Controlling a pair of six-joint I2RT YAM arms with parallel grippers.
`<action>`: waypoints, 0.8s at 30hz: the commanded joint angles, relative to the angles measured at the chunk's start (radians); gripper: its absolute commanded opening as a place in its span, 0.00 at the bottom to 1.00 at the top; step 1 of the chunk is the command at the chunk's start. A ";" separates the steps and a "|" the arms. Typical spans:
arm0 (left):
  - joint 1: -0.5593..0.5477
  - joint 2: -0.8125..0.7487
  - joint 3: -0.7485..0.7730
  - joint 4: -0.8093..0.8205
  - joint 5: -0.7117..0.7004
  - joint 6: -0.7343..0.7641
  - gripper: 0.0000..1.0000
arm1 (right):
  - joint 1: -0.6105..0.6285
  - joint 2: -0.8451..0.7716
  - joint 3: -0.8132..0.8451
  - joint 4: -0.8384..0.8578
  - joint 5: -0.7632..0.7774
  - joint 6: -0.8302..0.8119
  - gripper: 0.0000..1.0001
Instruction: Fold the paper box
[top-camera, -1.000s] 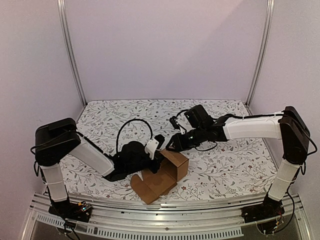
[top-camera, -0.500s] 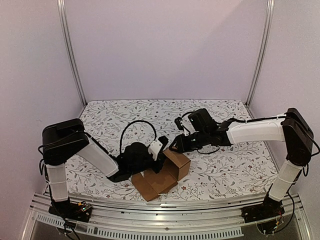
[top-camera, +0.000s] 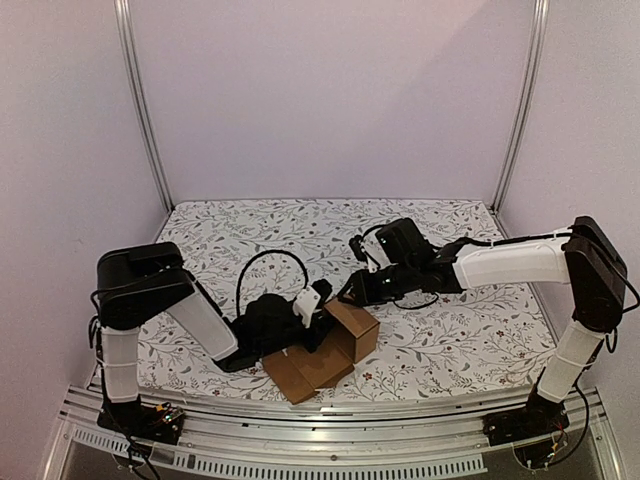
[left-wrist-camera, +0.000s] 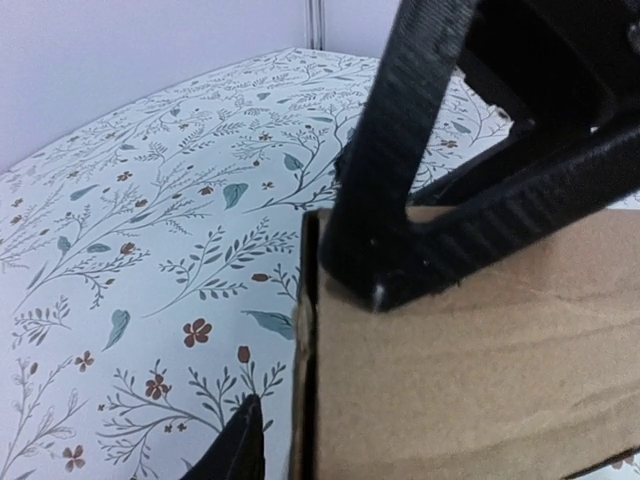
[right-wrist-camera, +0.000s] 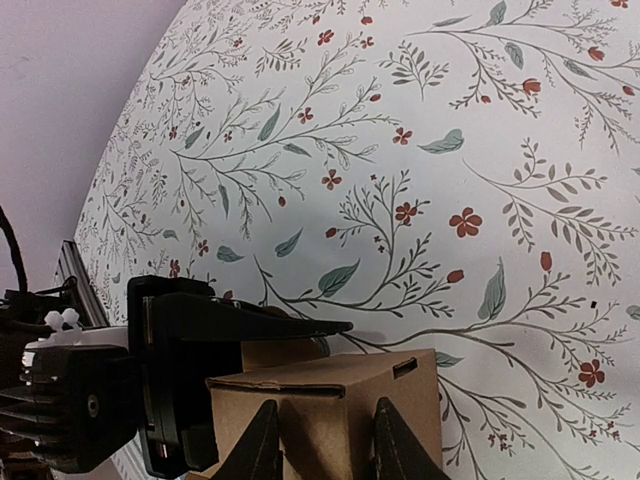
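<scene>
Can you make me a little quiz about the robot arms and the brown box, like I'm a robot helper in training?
1. True or false: the paper box sits on a plain white table.
2. Look at the left gripper and the right gripper. Which is right up at the box? A) left only B) right only C) both
3. Fill in the gap: the box's colour is ____.

Key: 1 false, because the tablecloth is covered in printed leaves and flowers. 2 C. 3 brown.
</scene>
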 joint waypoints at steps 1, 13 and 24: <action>-0.012 0.078 -0.027 0.168 0.012 0.001 0.38 | 0.008 -0.003 -0.024 -0.028 0.001 0.012 0.29; -0.009 0.189 -0.014 0.439 0.026 0.006 0.44 | 0.009 -0.005 -0.034 -0.019 -0.007 0.013 0.29; 0.005 0.200 0.038 0.442 0.035 -0.030 0.42 | 0.009 -0.001 -0.037 -0.019 -0.011 0.009 0.28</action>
